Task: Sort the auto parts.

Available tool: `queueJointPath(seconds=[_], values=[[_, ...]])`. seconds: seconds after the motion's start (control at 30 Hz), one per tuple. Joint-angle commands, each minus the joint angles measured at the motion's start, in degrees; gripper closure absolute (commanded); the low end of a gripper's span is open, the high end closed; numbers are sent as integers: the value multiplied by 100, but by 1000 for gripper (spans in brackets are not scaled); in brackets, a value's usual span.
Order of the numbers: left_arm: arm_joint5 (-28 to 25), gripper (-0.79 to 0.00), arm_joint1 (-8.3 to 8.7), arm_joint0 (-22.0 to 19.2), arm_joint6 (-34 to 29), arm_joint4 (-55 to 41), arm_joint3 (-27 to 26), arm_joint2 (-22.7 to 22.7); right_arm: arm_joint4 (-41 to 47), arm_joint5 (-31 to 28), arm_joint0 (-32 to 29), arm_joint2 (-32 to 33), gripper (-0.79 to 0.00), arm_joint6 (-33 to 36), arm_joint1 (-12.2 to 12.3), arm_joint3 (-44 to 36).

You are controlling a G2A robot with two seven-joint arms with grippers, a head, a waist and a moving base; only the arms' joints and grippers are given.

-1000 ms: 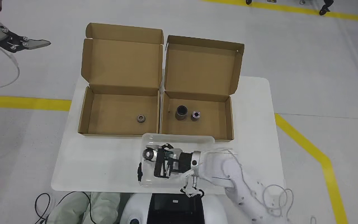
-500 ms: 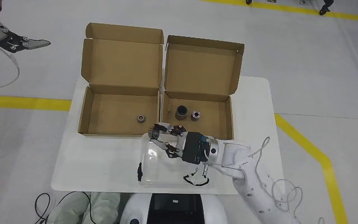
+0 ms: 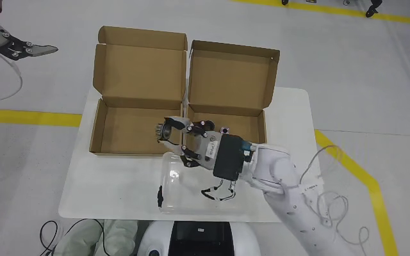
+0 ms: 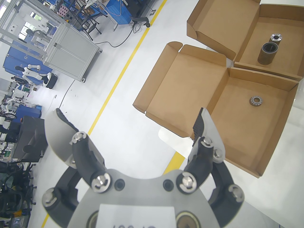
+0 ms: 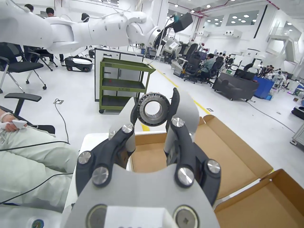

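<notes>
My right gripper [image 5: 154, 111] is shut on a steel roller bearing [image 5: 154, 113], gripped by its sides with the bore facing the camera. From above, this gripper [image 3: 169, 130] appears over the near right part of the left cardboard box [image 3: 122, 131]. A smaller bearing [image 4: 255, 101] lies on that box's floor. The right cardboard box [image 3: 253, 137] holds a dark sleeve [image 4: 268, 53] and a small silver collar [image 4: 275, 38]. My left gripper [image 4: 129, 115] is open and empty, out over the floor left of the table [image 3: 29, 46].
A clear plastic tray [image 3: 176, 192] sits at the table's front edge, with a black cable piece [image 3: 159, 195] at its left side. Both box lids stand open at the back. A seated person's legs show beside the table in the right wrist view.
My right gripper rose out of the clear tray with the roller bearing, nearly straight up. The left arm has not moved.
</notes>
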Motion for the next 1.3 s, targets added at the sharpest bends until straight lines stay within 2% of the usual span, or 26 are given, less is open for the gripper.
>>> queueJointPath(seconds=[0.0, 0.27, 0.6, 1.0, 1.27], values=[[0, -785, 0, 0, 0, 0, 0, 0, -14, 99, 75, 1, 0, -25, -14, -71], [0, -785, 0, 0, 0, 0, 0, 0, -3, 362, 410, 59, 0, -58, -65, -363], [0, -785, 0, 0, 0, 0, 0, 0, 102, 613, 713, 50, 0, 603, -109, -736], [0, -785, 0, 0, 0, 0, 0, 0, -171, 728, 637, -11, 0, 913, -111, -824], [0, -785, 0, 0, 0, 0, 0, 0, -466, 867, 417, -183, 0, 963, -113, -422]])
